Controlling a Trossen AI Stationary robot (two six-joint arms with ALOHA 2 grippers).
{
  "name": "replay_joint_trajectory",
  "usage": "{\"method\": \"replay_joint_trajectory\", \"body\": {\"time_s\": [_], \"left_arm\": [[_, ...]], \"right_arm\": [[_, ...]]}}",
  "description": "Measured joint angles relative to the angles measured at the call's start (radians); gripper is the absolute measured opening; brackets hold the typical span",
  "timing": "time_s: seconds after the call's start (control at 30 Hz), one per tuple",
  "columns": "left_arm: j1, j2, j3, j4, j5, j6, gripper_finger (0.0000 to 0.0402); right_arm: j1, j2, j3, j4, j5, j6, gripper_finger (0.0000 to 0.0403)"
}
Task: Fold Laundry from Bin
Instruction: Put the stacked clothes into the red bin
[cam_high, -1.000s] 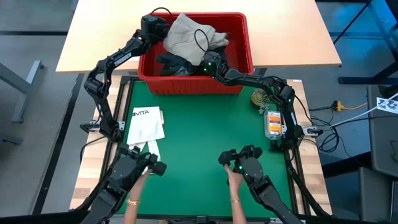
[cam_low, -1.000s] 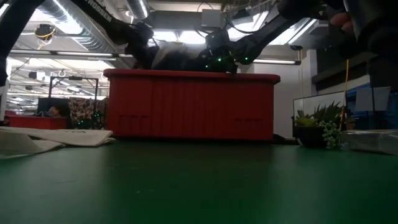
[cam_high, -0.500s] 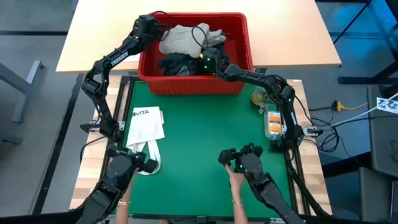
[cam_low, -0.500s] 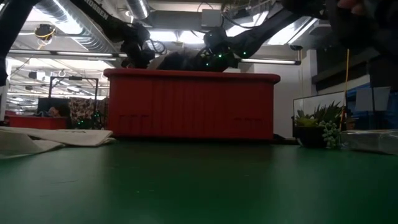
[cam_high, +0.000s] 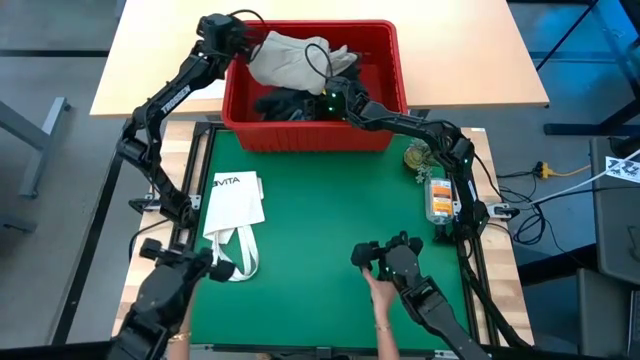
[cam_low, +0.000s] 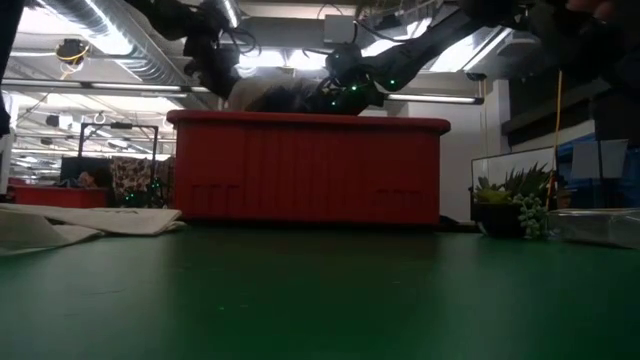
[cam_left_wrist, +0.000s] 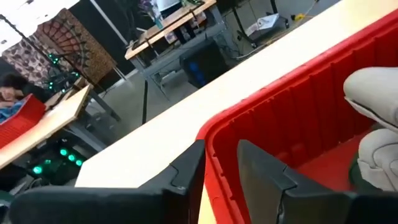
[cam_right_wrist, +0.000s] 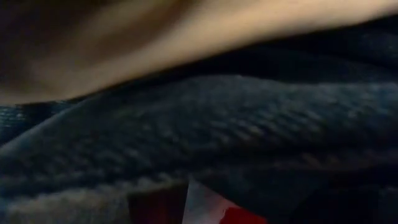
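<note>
- Red bin (cam_high: 385, 70) sat at the far edge of the green mat (cam_high: 330, 220), partly on the wooden table (cam_high: 460, 60) behind.
- Laundry was all inside the bin: khaki-beige garment (cam_high: 290, 58) piled high on its left half, rising above the rim; dark pieces (cam_high: 285, 103) lay low along the near wall.
- Left gripper (cam_high: 240, 35) was over the bin's far-left corner. In the left wrist view its fingers (cam_left_wrist: 261, 171) stood parted, straddling the red rim, holding nothing.
- Right gripper (cam_high: 335, 98) was down in the bin's middle, buried in dark fabric (cam_right_wrist: 249, 130); its fingers were hidden, so cannot tell their state.
- White tote bag (cam_high: 235, 205) lay flat at the mat's left edge.
- Small plant (cam_high: 417, 157) and orange-lidded box (cam_high: 439, 198) crowded the right edge.
- Centre of the mat was open green.
</note>
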Motion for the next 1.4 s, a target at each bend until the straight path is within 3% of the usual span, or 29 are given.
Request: {"method": "replay_joint_trajectory", "body": {"time_s": [0.27, 0.67, 0.77, 0.93, 1.13, 1.27, 1.4], "left_arm": [[0.01, -0.002, 0.0, -0.039, -0.041, 0.013, 0.0103], [-0.002, -0.002, 0.0, -0.083, -0.115, -0.005, 0.0167], [-0.003, -0.002, 0.0, -0.153, -0.135, 0.071, 0.0168], [-0.002, -0.001, 0.0, -0.243, -0.273, 0.236, 0.0169], [0.0, 0.0, 0.0, -0.124, -0.303, 0.277, 0.0169], [-0.009, -0.001, 0.0, -0.043, -0.216, 0.272, 0.0166], [-0.029, -0.001, 0.0, -0.081, 0.123, 0.106, 0.0152]], "right_arm": [[0.0, 0.0, 0.0, -0.01, -0.037, -0.032, 0.0159], [0.0, 0.0, 0.0, -0.06, -0.077, -0.021, 0.0159], [0.0, 0.0, 0.0, -0.099, -0.078, -0.02, 0.0159], [0.0, -0.001, 0.002, -0.119, -0.078, -0.019, 0.0159], [0.0, -0.001, 0.002, -0.12, -0.078, -0.02, 0.0159], [0.0, -0.002, 0.002, -0.122, -0.078, -0.02, 0.0159], [0.0, -0.004, 0.028, -0.168, -0.079, -0.022, 0.0159]]}}
